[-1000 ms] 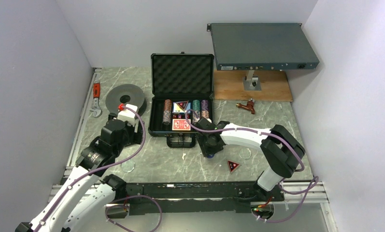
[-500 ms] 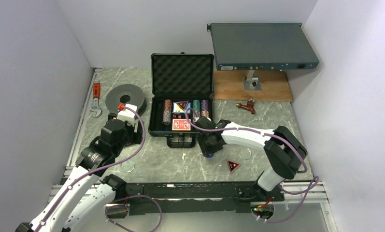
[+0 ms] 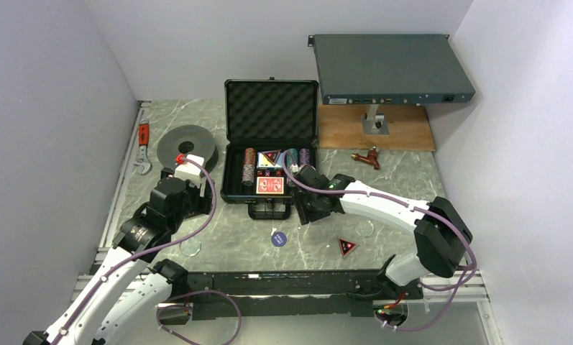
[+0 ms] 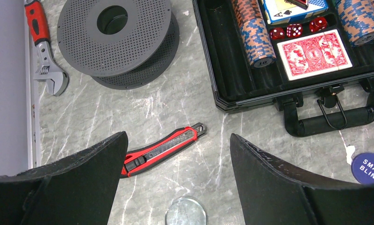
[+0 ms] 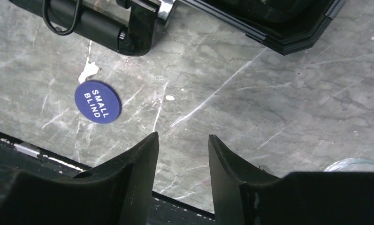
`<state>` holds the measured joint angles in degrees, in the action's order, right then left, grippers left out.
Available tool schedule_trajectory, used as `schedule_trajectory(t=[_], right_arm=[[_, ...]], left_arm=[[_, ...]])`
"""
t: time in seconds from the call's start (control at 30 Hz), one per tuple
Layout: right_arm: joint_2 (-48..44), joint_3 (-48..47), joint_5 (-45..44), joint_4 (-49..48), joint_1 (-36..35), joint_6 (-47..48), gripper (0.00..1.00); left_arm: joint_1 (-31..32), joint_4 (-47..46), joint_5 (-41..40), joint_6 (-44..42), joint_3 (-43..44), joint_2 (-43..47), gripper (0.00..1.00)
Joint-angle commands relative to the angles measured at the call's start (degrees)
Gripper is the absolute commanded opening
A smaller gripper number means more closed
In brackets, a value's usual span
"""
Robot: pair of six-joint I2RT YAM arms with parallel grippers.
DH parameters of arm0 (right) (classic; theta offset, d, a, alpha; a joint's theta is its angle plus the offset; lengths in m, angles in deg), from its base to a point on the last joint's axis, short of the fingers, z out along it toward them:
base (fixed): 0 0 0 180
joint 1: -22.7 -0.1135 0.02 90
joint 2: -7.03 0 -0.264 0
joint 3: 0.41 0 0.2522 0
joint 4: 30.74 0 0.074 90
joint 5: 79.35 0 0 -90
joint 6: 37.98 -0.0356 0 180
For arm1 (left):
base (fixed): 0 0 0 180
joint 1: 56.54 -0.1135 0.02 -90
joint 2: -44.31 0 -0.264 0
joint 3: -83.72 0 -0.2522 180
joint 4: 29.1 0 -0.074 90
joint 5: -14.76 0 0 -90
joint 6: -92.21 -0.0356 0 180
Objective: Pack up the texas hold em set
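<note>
Right jaws about half open on nothing, and pulled back toward the case (image 3: 226,175). The blue button (image 5: 97,101) they covered a second ago now lies bare on the worktop between the case and the near edge, so that pick looks missed and needs a retry. Left jaws wide apart, empty, unmoved by the left edge.
</note>
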<state>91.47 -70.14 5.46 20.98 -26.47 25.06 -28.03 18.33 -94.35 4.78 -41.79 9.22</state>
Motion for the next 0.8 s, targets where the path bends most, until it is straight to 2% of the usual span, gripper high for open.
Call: schedule_trajectory(t=[0.0,0.1,0.23,0.77], right_arm=[[-1.24,-1.91,3.54,-0.42,-0.6,0.9,0.5],[0.51,-3.34,4.44,-1.18,-3.05,0.26,0.65],[5.3,-6.79,2.56,-0.45,-7.31,-0.64,0.76],[18.51,-14.14,2.38,0.13,-13.56,1.95,0.79]], left_arm=[[-0.3,-1.68,0.81,-0.16,1.01,0.2,0.86],[-0.3,-1.46,0.94,-0.2,1.18,0.06,0.85],[-0.3,-1.41,0.84,-0.1,1.2,0.14,0.85],[-0.3,-1.55,0.94,-0.19,0.98,0.97,0.86]])
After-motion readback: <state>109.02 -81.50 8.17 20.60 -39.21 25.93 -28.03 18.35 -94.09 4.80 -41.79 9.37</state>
